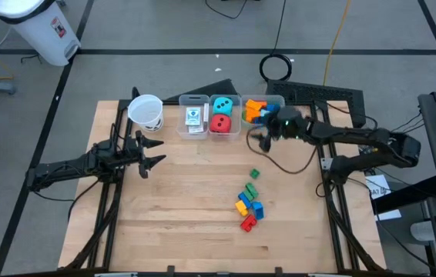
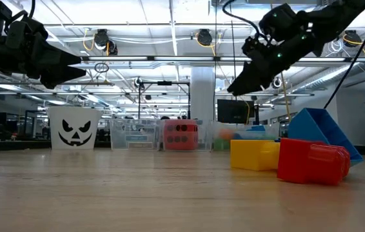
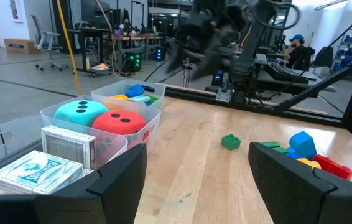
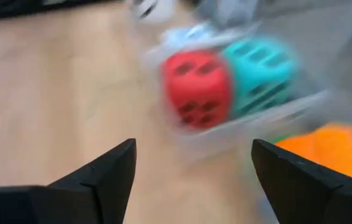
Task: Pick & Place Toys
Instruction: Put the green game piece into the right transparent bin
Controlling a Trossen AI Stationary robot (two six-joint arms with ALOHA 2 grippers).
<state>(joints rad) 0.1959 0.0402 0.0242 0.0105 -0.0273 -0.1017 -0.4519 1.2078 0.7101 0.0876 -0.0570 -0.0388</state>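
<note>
Toys: teal die (image 1: pixel 222 105) and red die (image 1: pixel 219 123) share the middle bin (image 1: pixel 219 136); card packs (image 1: pixel 193 118) fill the bin beside it; some bricks binned; loose bricks (image 1: pixel 249 201) remain on table (image 1: pixel 179 208), close together; right gripper (image 1: pixel 265 138) open, empty, near the brick bin (image 1: pixel 261 100); left gripper (image 1: pixel 150 152) open, idle.

Robotics laboratory in an open industrial hall. A wooden table (image 1: pixel 202 200) on a dark metal frame is set on a grey floor (image 1: pixel 156 31) marked with dark tape lines, with cables (image 1: pixel 333 38) trailing at 12 o'clock and a white waste bin (image 1: pixel 37 29) at 10 o'clock. Beyond the table, ceiling strip lights (image 2: pixel 169 26), exposed ducts, workbenches with equipment (image 3: pixel 123 53), office chairs (image 3: pixel 44 43) and a seated person (image 3: pixel 297 53) are seen.
</note>
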